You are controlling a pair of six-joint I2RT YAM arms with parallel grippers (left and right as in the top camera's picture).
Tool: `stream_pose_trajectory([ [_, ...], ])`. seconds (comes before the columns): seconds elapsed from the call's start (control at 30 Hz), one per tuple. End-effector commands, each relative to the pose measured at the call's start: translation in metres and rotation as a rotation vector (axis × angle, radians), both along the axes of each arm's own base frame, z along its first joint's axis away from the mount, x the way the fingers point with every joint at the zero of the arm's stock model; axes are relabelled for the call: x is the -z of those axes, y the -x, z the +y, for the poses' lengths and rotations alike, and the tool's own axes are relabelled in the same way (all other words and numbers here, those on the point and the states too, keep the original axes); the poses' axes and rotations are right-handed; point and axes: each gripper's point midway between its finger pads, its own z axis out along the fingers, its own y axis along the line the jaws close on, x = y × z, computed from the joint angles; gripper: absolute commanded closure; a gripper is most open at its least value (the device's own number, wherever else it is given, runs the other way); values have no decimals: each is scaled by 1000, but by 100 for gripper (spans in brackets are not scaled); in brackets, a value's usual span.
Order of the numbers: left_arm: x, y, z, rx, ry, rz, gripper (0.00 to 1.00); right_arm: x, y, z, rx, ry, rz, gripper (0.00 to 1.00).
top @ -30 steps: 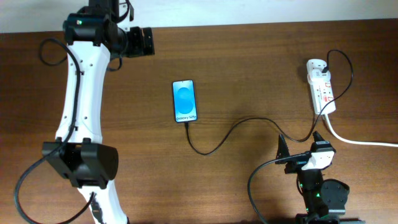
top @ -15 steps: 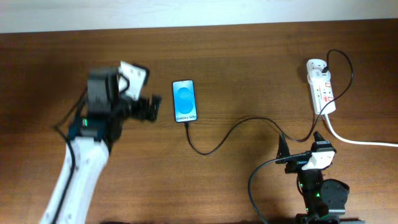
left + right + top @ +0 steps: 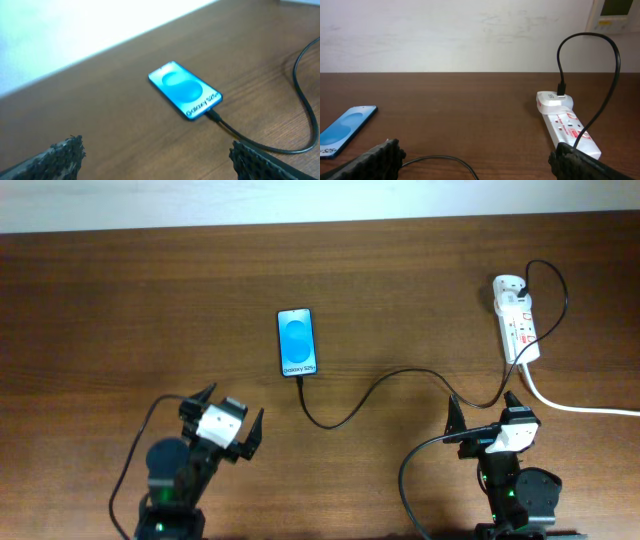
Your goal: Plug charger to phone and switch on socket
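Note:
The phone (image 3: 297,342) lies flat mid-table, blue screen up; it also shows in the left wrist view (image 3: 185,90) and at the left edge of the right wrist view (image 3: 344,130). The charger (image 3: 375,390), a thin black cable, runs from the phone's near end in a curve to the white socket (image 3: 516,325) at the right, where its white adapter sits (image 3: 555,102). The plug tip sits at the phone's port (image 3: 213,114). My left gripper (image 3: 222,423) is open and empty, near the front edge left of the cable. My right gripper (image 3: 482,407) is open and empty, just before the socket.
A thick white mains cord (image 3: 580,406) leaves the socket toward the right edge. A pale wall (image 3: 460,35) stands behind the table's far edge. Brown wooden tabletop (image 3: 150,300) spreads to the left of the phone.
My left arm has swung from stretched out at the far left, past the phone's left side, back to a folded pose near the front edge. The right arm, phone and cable have not moved.

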Motion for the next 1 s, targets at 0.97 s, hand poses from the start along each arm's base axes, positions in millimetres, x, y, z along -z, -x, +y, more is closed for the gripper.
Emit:
stream_pose_trajectory([
  [0.97,-30,33,14,-18,-118,-290,1,3,0,0,1,-4,5,2],
])
